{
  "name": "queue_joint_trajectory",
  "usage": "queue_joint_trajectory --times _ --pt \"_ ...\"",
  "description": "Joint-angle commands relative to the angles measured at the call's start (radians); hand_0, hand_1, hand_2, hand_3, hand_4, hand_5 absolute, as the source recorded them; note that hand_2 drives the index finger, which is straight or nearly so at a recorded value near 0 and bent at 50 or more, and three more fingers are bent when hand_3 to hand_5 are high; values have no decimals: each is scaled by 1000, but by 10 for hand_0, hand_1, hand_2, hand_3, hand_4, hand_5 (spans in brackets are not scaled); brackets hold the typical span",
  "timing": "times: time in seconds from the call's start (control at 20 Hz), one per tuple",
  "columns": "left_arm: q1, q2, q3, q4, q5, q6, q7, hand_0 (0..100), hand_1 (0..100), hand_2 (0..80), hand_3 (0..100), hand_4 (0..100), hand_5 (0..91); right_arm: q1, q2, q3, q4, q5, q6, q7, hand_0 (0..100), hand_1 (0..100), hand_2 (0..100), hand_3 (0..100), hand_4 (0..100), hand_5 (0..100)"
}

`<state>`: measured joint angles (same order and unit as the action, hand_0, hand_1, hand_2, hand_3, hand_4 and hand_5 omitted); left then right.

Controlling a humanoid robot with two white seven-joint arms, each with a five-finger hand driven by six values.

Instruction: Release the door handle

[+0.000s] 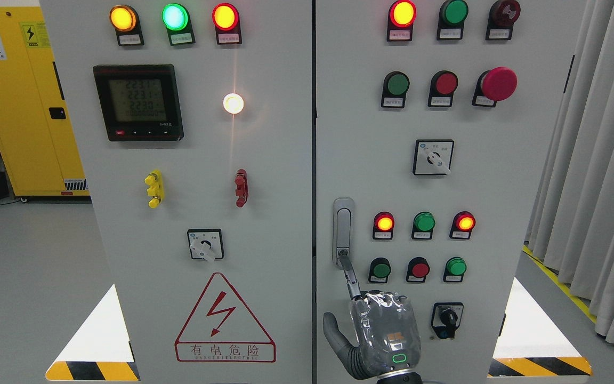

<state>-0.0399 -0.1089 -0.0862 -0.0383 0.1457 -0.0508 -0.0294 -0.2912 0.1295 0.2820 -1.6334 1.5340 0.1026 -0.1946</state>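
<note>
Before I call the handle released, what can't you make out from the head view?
- Right hand: three fingers curl behind its plastic-wrapped back; only the forefinger, at the silver door handle, and thumb show.
- Forefinger contact: too small.
- Wrist: cut off by bottom edge.
- Button labels: too small.

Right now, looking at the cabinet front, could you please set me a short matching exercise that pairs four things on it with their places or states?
Things:
1. door handle
2. digital meter
3. emergency stop button
4. hazard triangle

Places or states:
A. upper right of the right door, red mushroom head
B. lower left door, red outline with a lightning bolt
C. left edge of the right door, a hand's extended finger reaching its lower end
D. upper left door, dark frame with lit figures

Pairs: 1-C, 2-D, 3-A, 4-B
</note>
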Motion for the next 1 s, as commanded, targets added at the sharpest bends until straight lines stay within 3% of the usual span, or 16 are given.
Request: queue_joint_trajectory --times 0.0,0.95 --pt "0 0 -1 0 0 -1 0 120 556 0 0 0 0 4 1 0 0 0 0 -2 521 390 78 1000 1000 1000" --pt "0 0 0 0 0 -1 0 120 556 0 0 0 0 15 7 -1 -3 0 5 -2 523 390 81 1000 1000 1000"
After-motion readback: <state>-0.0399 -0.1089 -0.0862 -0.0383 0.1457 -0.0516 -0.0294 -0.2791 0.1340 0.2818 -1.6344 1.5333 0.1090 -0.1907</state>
